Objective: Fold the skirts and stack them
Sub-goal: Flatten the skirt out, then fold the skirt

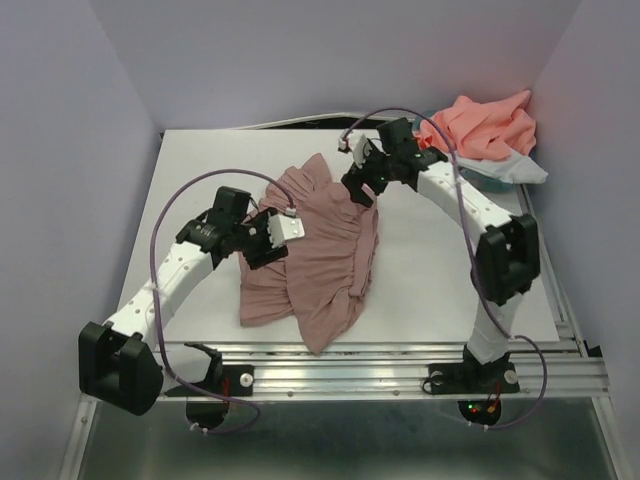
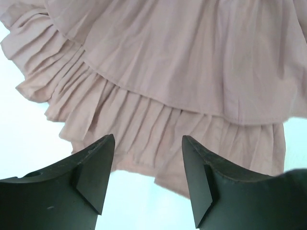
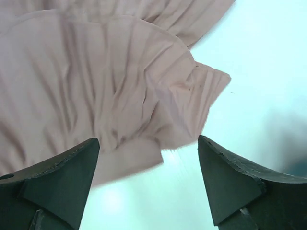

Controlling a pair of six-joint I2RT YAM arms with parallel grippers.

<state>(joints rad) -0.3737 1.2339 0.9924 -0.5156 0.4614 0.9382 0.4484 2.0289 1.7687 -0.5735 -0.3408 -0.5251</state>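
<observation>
step: probably first fold of pink skirt (image 1: pixel 325 260) | left fingers (image 2: pixel 91 177), right fingers (image 3: pixel 57 184): spread, empty | next, likely: pinch hem edges

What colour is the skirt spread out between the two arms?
Dusty mauve-pink skirt, pleated; clearest from the left wrist.

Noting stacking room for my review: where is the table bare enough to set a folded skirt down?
Bare table between the mauve skirt and the right arm, and the far-left corner. Crowded: far-right corner, coral cloth heaped there.
</observation>
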